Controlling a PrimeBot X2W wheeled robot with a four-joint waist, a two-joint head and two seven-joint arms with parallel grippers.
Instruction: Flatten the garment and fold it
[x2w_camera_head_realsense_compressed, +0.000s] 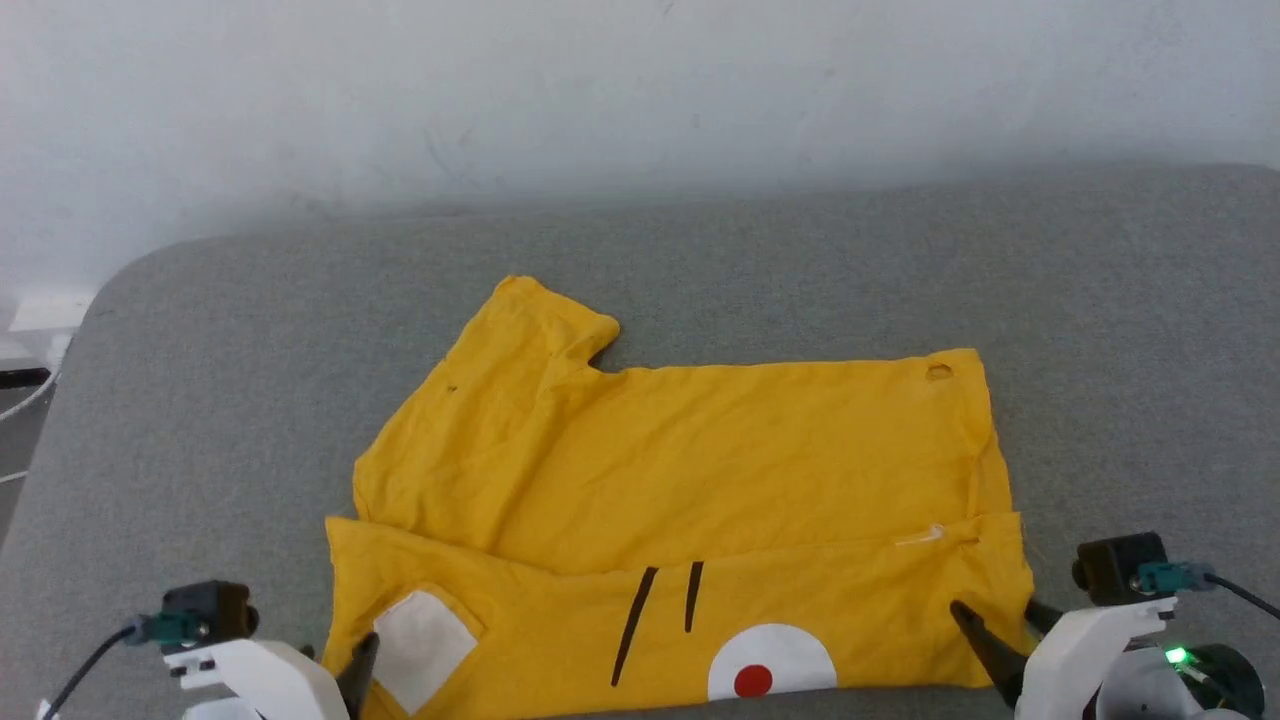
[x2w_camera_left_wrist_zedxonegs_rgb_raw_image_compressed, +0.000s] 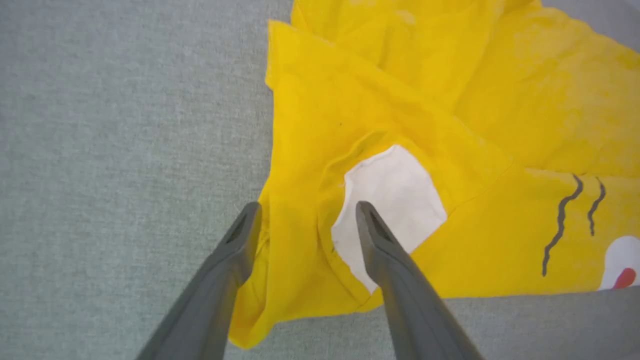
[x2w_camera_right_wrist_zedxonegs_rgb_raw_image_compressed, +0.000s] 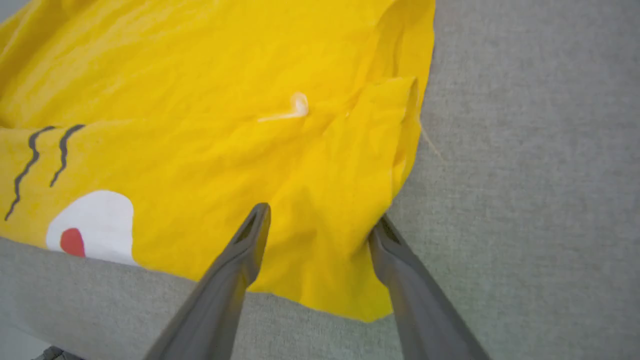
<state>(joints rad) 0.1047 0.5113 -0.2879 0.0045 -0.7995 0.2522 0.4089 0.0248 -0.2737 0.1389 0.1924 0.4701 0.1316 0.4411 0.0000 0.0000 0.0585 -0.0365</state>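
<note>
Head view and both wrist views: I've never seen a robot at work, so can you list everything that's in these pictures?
garment: one, bright yellow T-shirt, lying on the middle of the surface with its near part folded over, one sleeve sticking out at the far left
white patch: one, white, printed near the shirt's near-left corner
black lines: two, black, printed on the near fold
white oval: one, white with a red dot, at the shirt's near edge
white tag: one, small, white, near the shirt's right edge
surface: one, grey cloth, under the shirt
wall: one, whitish, behind the surface
left gripper: one, dark fingers, open, over the shirt's near-left corner
right gripper: one, dark fingers, open, over the shirt's near-right corner
</note>
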